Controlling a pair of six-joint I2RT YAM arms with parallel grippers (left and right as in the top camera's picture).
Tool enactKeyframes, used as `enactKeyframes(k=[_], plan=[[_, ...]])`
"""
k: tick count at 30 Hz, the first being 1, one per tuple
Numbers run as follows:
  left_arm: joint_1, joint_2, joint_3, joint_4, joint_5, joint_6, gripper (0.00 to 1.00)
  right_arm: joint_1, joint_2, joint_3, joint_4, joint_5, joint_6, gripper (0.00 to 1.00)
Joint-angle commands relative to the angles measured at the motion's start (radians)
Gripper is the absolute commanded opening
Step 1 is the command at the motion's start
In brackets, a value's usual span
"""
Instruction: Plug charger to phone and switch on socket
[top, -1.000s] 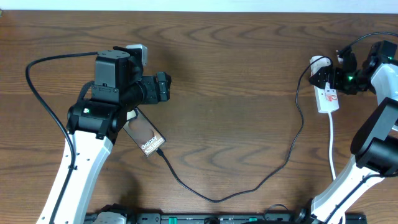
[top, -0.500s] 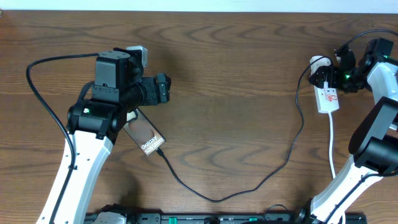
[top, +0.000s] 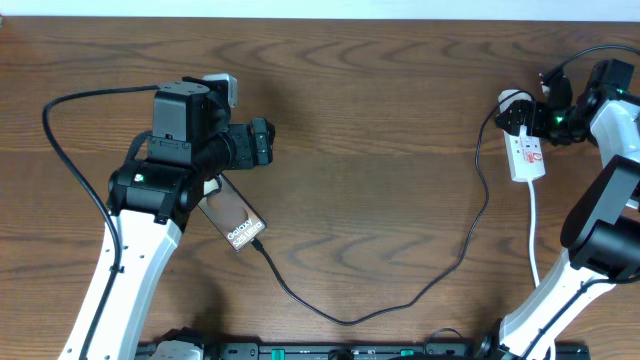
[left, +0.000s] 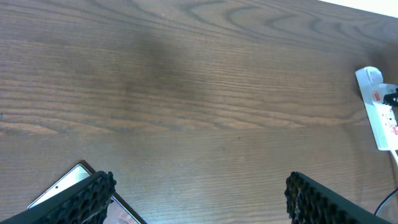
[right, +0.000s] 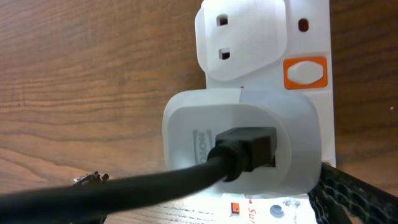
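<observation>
The phone (top: 230, 213) lies flat on the table under my left arm, with the charger cable's (top: 468, 238) plug tip (top: 258, 243) at its near end. The black cable loops right to a white adapter (right: 239, 146) seated in the white socket strip (top: 528, 160). My left gripper (top: 262, 140) is open and empty above the table; in the left wrist view (left: 199, 202) the phone's corner (left: 59, 186) shows by the left finger. My right gripper (top: 522, 115) hovers at the strip's far end, open, with the adapter between its fingers (right: 217, 202). An orange switch (right: 305, 71) sits beside an empty outlet.
The strip's white cord (top: 533, 230) runs toward the near edge beside my right arm. A thick black arm cable (top: 60, 150) curves round the left arm. The socket strip also shows far right in the left wrist view (left: 380, 109).
My right gripper has shifted slightly toward the far end of the socket strip. The left arm, phone and cable have not moved.
</observation>
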Motion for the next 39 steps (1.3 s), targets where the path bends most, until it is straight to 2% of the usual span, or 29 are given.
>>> enactKeyframes(k=[1, 15, 27, 39], plan=[[-0.003, 0.0, 0.024, -0.003, -0.014, 0.008, 0.9, 0.011, 0.001, -0.006, -0.016, -0.035, 0.019, 0.99], [-0.003, 0.0, 0.024, -0.003, -0.014, 0.008, 0.9, 0.017, 0.033, -0.009, -0.026, -0.04, 0.046, 0.99], [-0.003, 0.0, 0.024, -0.003, -0.014, 0.009, 0.9, 0.078, 0.08, -0.01, -0.048, -0.079, 0.056, 0.97], [-0.003, 0.0, 0.024, -0.003, -0.014, 0.008, 0.9, -0.006, 0.028, 0.013, -0.104, 0.195, 0.197, 0.99]])
